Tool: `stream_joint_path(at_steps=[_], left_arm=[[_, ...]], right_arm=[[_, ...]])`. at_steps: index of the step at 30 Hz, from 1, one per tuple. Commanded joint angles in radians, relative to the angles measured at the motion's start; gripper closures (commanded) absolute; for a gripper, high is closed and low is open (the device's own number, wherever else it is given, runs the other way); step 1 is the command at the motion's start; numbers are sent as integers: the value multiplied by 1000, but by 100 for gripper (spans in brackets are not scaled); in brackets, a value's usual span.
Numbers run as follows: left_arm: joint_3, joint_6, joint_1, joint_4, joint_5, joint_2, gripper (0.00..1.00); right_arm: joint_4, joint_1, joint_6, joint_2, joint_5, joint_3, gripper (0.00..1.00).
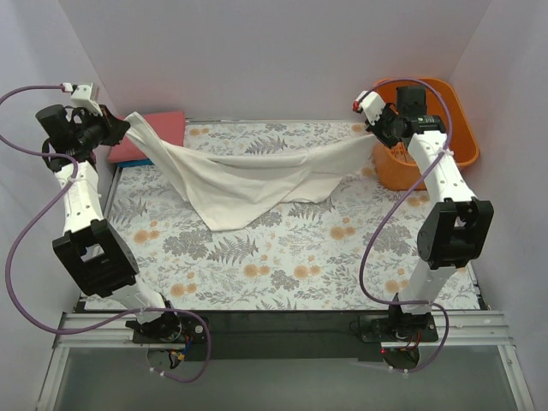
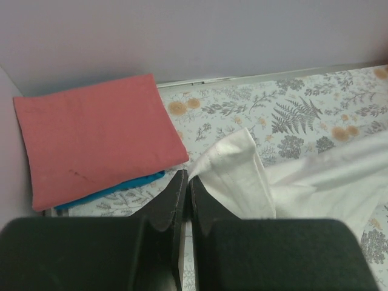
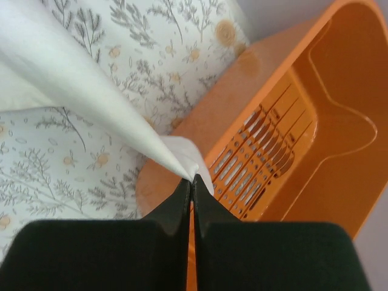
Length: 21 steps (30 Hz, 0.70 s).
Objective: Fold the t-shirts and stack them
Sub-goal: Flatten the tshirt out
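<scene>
A floral table cover [image 1: 282, 265] lies flat over the work surface, printed with grey ferns and leaves and small orange blossoms on a pale ground; the same print shows in the left wrist view [image 2: 303, 103] and the right wrist view [image 3: 60, 176]. An orange plastic basket [image 1: 402, 175] stands at the far right corner, near the right wall, its base on the edge of the cover. Up close, the basket [image 3: 315, 121] has rows of narrow slots cut through one side. Pale lilac walls [image 1: 274, 51] close in the back and both sides. A black strip [image 1: 282, 324] runs along the near edge, with a metal rail [image 1: 488, 318] beside it.
</scene>
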Motion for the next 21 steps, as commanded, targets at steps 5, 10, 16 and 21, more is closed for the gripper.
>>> stream_joint_path(at_steps=[5, 10, 16, 21], left_arm=[[-74, 126, -39, -104, -111, -45, 100], [-80, 119, -12, -110, -89, -83, 100], [-71, 77, 44, -113, 7, -182, 100], [-5, 106, -19, -136, -67, -56, 100]], right_arm=[[55, 102, 12, 41, -5, 14, 99], [-17, 119, 21, -44, -56, -26, 99], [-166, 108, 16, -333, -198, -129, 99], [-156, 106, 9, -360, -154, -281, 99]])
